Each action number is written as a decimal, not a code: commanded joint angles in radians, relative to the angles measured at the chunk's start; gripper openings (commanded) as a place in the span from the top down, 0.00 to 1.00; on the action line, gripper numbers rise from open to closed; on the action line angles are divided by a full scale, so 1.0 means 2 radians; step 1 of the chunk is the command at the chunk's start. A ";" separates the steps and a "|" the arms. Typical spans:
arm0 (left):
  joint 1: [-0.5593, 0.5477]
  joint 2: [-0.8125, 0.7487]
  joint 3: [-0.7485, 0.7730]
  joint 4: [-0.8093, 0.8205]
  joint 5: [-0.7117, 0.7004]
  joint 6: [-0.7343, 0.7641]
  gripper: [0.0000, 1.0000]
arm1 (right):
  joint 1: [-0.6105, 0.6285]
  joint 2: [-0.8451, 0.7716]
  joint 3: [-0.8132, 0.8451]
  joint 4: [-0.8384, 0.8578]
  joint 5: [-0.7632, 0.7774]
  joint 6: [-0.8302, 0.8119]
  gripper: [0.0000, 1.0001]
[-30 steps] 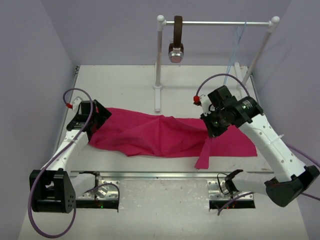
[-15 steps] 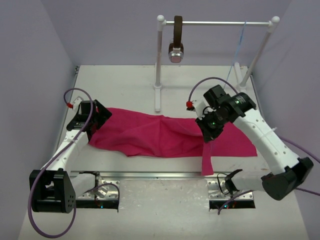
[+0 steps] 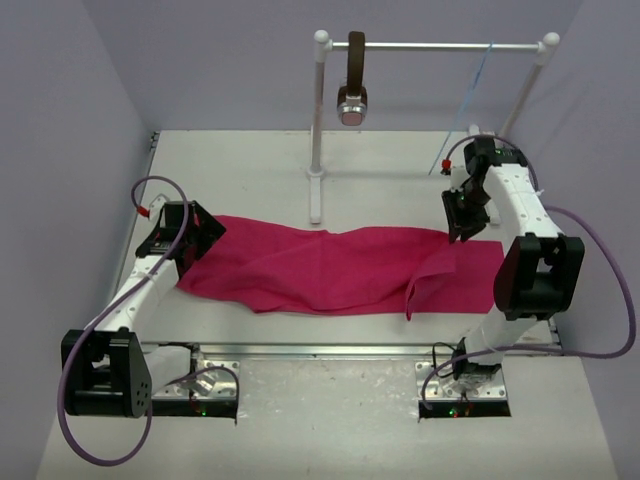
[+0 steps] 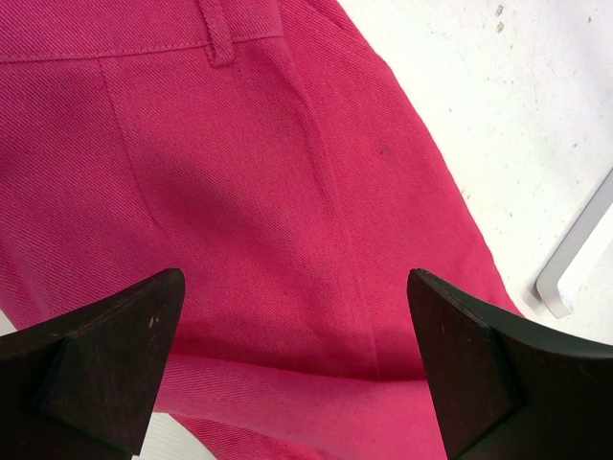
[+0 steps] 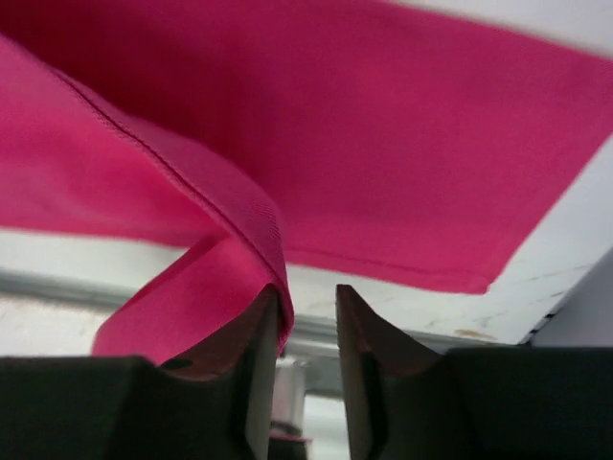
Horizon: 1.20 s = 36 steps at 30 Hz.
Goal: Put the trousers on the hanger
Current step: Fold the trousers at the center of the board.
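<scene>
The magenta trousers (image 3: 320, 270) lie flat across the table from left to right. My left gripper (image 3: 200, 235) hovers open over their waist end. In the left wrist view its jaws (image 4: 297, 287) stand wide apart above the fabric (image 4: 268, 172), holding nothing. My right gripper (image 3: 462, 225) is at the trousers' far right edge. In the right wrist view (image 5: 308, 297) its jaws stand a narrow gap apart; a fold of a trouser leg (image 5: 192, 192) drapes over the left fingertip (image 5: 263, 326), and the gap is empty. The pale blue hanger (image 3: 478, 85) hangs from the rail at the right.
A white rack stands at the back, with one post (image 3: 316, 150) just behind the trousers and its foot (image 4: 575, 259) in the left wrist view. A pair of brown headphones hangs from the rail. A metal strip (image 3: 350, 348) runs along the front edge.
My right arm has swung back and to the right, pulling the trouser leg with it. The flap still hangs from my right gripper. The left arm has barely moved.
</scene>
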<state>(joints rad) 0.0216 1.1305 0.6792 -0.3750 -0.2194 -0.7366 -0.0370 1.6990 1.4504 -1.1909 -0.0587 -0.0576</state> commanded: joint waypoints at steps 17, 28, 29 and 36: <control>0.005 -0.030 -0.003 0.024 -0.001 0.002 0.00 | 0.062 -0.257 -0.113 0.183 0.012 0.170 0.01; 0.005 -0.036 -0.009 0.024 0.002 -0.001 0.00 | 0.305 -0.232 -0.289 0.280 0.137 0.203 0.02; 0.005 -0.036 -0.009 0.023 0.003 -0.001 0.00 | 0.308 -0.214 -0.288 0.290 0.146 0.199 0.04; 0.005 -0.030 -0.021 0.029 0.003 0.000 0.00 | 0.311 -0.061 -0.218 0.322 0.172 0.162 0.30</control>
<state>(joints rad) 0.0216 1.0779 0.6561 -0.3581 -0.2205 -0.7376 0.5788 1.4430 0.8967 -0.6199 0.2140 0.3037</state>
